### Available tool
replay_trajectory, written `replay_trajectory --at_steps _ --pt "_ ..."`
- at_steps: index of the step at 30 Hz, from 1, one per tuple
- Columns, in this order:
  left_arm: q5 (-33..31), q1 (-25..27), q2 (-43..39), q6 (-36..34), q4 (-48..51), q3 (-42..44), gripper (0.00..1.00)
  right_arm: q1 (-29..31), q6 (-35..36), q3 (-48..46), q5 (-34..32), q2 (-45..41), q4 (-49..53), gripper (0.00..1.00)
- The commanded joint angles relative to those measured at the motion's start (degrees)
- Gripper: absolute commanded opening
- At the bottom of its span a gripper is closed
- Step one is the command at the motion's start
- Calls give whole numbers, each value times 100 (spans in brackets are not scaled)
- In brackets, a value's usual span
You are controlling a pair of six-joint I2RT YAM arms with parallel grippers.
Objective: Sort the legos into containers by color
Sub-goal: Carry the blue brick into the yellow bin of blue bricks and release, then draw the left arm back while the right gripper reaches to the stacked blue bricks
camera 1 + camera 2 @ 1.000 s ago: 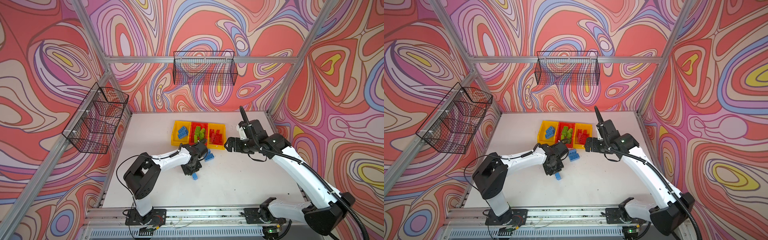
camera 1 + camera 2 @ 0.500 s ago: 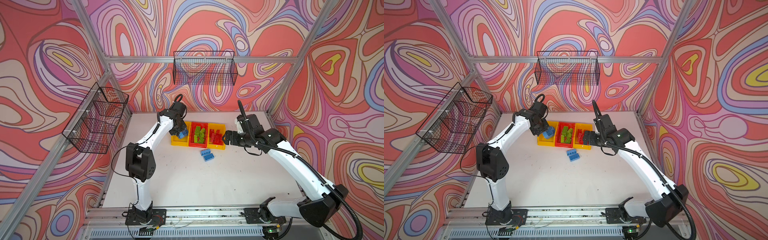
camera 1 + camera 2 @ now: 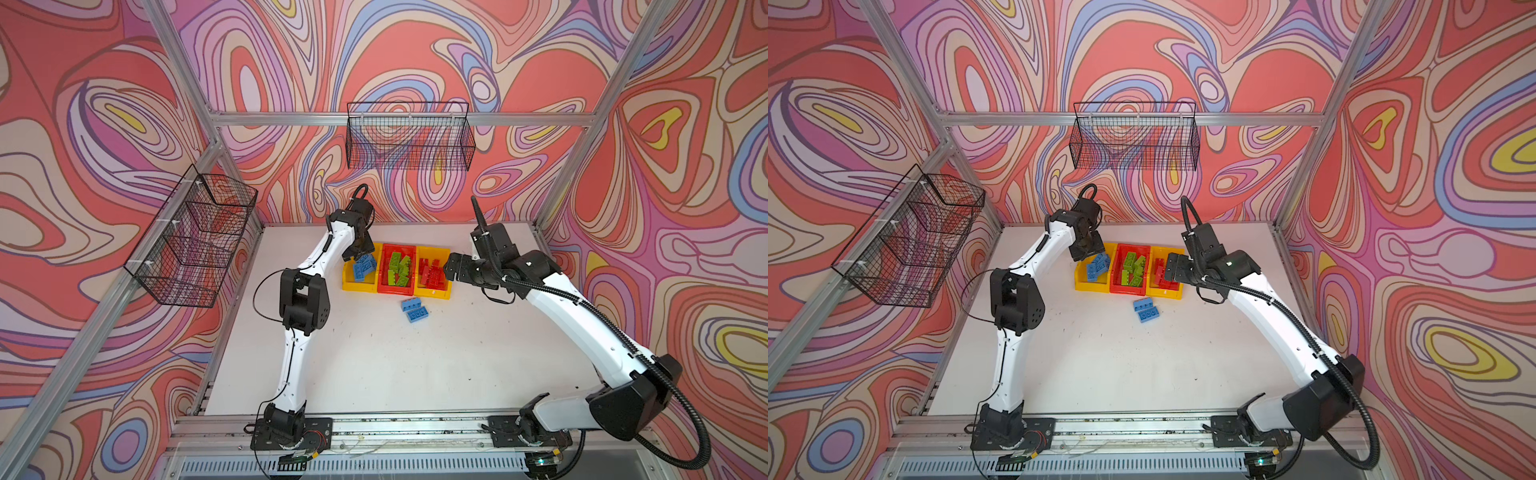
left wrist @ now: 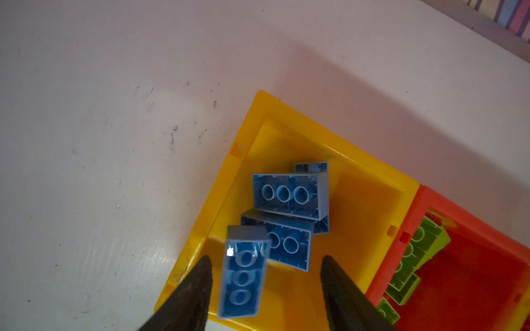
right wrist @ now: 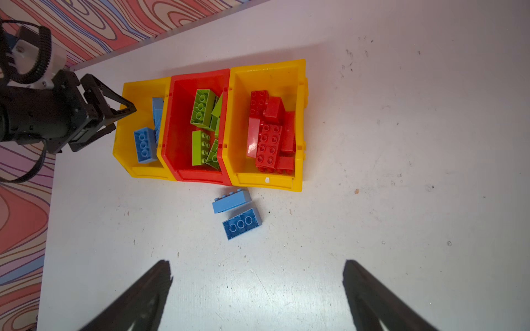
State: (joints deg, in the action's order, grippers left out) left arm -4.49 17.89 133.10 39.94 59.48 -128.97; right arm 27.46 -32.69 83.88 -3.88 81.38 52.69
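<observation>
The left pincer (image 4: pixel 265 259) is hanging spread over the left yellow bin (image 4: pixel 232 172), a blurred light blue brick (image 4: pixel 242 275) sitting loose between its jaws. The right pincer (image 5: pixel 257 263) is hovering spread above the desk (image 5: pixel 401 143), two blue bricks (image 5: pixel 231 201) lying just beside the red bin (image 5: pixel 200 176).

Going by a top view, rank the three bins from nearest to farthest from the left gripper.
1. Left yellow bin: left end of the row, directly under the left gripper.
2. Red bin: middle of the row.
3. Right yellow bin: right end of the row, farthest across.
</observation>
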Motion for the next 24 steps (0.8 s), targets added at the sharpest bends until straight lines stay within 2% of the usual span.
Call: replay_trajectory --at_steps 1,5,7,14,18,21,24 --pt "340 -50 -110 -172 3 -102 79 32 -32 170 -68 192 104 98" --pt "466 -52 -695 -126 -271 423 81 26 149 43 188 318 153 98" --pt "446 -48 -1187 -86 -472 949 82 37 237 -89 367 334 138 98" --pt "273 -48 -3267 202 -1088 3290 85 159 625 -569 452 335 48 98" --pt "113 -21 -4641 400 -1348 4781 100 206 836 -859 512 331 -154 98" --pt "98 5 -5686 461 -1505 5778 100 291 919 -1114 649 334 -380 98" --pt "106 -3 -6486 462 -1395 6410 100 421 866 -1233 739 443 -575 98"
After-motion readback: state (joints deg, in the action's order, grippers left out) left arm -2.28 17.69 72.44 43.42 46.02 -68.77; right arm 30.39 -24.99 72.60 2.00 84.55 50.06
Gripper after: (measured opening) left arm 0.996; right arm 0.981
